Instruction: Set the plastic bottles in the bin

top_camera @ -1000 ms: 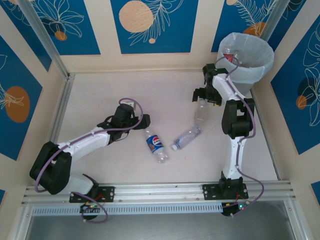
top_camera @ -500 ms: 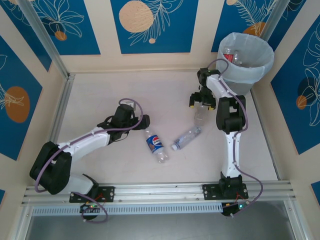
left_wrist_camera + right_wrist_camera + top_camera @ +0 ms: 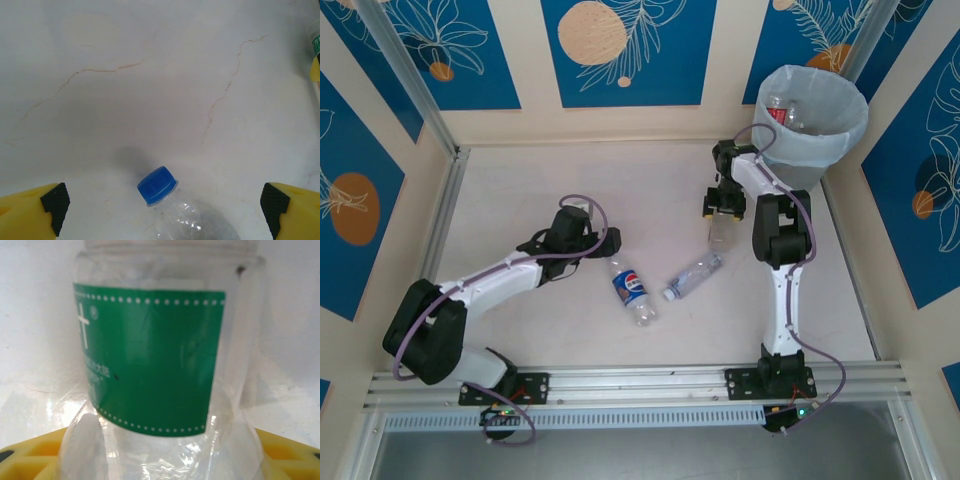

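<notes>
You are working partway through: at least two bottles (image 3: pixel 782 108) are sitting in the bin (image 3: pixel 825 145), upper right. Three are lying on the table (image 3: pixel 520 180): a Pepsi bottle (image 3: pixel 632 290) below your wide-spread left jaws, a clear bottle (image 3: pixel 696 274), and a green-label bottle (image 3: pixel 150 365) between your right jaws, which are clamping it.

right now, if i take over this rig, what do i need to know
Left gripper: open, raised over the table, with the Pepsi bottle cap below its fingers, not gripped.
Right gripper: around the green-label bottle near the bin; I cannot tell if the grip is firm.
Done: some bottles are already in the bin.
Left: three on the table, namely the Pepsi bottle, the green-label bottle and a clear bottle to the right of the Pepsi one.
</notes>
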Controlling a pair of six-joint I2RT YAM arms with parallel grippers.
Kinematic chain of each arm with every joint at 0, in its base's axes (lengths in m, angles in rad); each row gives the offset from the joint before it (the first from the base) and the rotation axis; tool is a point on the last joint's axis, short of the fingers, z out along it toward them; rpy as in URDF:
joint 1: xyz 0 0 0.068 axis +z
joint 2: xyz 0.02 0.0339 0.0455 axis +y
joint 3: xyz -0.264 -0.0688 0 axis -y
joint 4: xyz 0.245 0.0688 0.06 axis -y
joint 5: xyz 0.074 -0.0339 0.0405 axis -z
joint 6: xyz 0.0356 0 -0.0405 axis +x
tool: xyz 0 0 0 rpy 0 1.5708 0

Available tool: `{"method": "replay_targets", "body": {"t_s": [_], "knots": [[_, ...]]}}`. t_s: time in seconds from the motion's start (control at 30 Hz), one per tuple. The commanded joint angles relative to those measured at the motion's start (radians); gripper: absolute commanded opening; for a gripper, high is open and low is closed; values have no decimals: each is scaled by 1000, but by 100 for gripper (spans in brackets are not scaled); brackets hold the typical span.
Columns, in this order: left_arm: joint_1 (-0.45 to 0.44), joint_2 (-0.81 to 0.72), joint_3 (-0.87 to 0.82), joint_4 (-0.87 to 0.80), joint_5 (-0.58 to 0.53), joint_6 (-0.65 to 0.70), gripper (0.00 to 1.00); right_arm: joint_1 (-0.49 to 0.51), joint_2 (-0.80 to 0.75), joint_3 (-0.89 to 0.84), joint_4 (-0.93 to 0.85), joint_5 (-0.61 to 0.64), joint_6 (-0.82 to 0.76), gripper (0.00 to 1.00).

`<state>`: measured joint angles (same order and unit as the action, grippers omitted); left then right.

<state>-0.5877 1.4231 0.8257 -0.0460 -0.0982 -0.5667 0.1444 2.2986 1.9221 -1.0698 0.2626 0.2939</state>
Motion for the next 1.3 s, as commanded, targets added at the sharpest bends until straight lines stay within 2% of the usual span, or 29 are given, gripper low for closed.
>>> {"method": "replay_targets", "body": {"t_s": [0.0,0.27,0.43,0.6,1.0,1.27], "knots": [[-9,8,27,-14,-1,5,99,14,-82,-32,42,7,-32,54],[-9,3,20,-12,-4,2,99,42,-195,-97,123,28,-46,53],[-9,-3,15,-12,-6,0,99,84,-291,-167,222,125,-82,49],[-9,-9,6,-9,-9,-2,99,107,-401,-243,335,168,-115,46],[-8,-40,-11,-12,-22,-7,99,116,-589,-366,533,167,-174,42],[-9,-33,-10,-3,-18,-17,99,116,-706,-416,688,157,-267,41]]}}
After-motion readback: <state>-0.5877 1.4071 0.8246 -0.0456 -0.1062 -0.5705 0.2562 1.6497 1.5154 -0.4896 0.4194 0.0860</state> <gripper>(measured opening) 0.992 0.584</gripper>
